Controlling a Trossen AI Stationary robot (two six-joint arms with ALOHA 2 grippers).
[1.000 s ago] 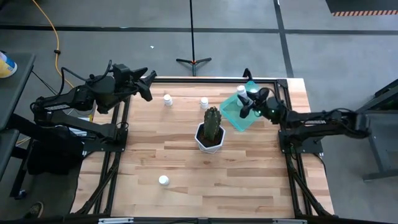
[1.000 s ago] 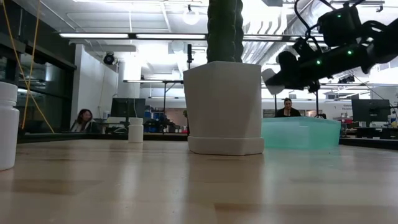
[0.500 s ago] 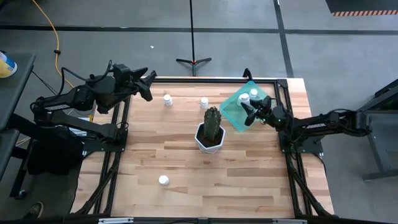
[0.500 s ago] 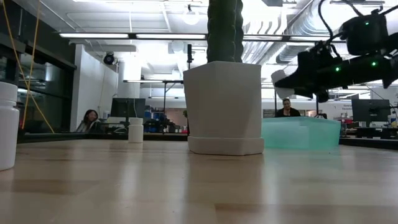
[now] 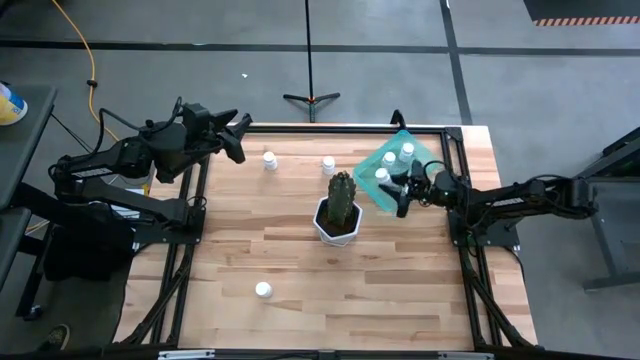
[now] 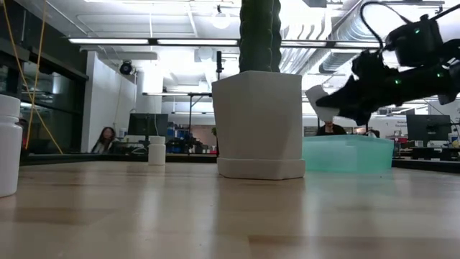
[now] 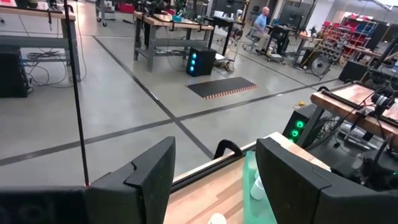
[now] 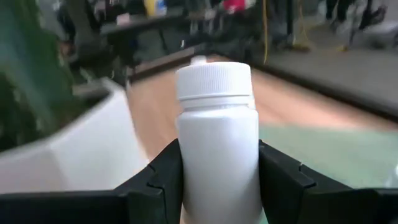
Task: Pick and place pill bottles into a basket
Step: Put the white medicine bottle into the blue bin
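Note:
My right gripper point(image 5: 398, 186) is shut on a white pill bottle point(image 8: 216, 155) just above the teal basket point(image 5: 400, 168), over its near side next to the cactus pot point(image 5: 338, 215). Two bottles point(image 5: 407, 150) stand in the basket. Loose bottles stand on the table at the far side point(image 5: 269, 159), point(image 5: 328, 165) and near the front point(image 5: 263, 290). My left gripper point(image 5: 240, 135) waits open and empty above the table's far left corner. My right gripper pinches the bottle's body point(image 8: 217, 180) between its two fingers point(image 8: 163, 180), below the white cap point(image 8: 214, 78). The fingers lie across the bottle. In the low view the bottle point(image 6: 321, 105) is lifted clear and tilted, cap toward the cactus pot.
The white faceted cactus pot point(image 6: 259, 122) stands mid-table, close beside the basket point(image 6: 348, 153). A dark metal frame runs along the table's left, right and far edges point(image 5: 330, 127). Bare wood lies toward the near edge.
My right gripper has carried the bottle over the basket toward the table's near edge and a little down. The bottle has tipped, its cap now toward the cactus pot.

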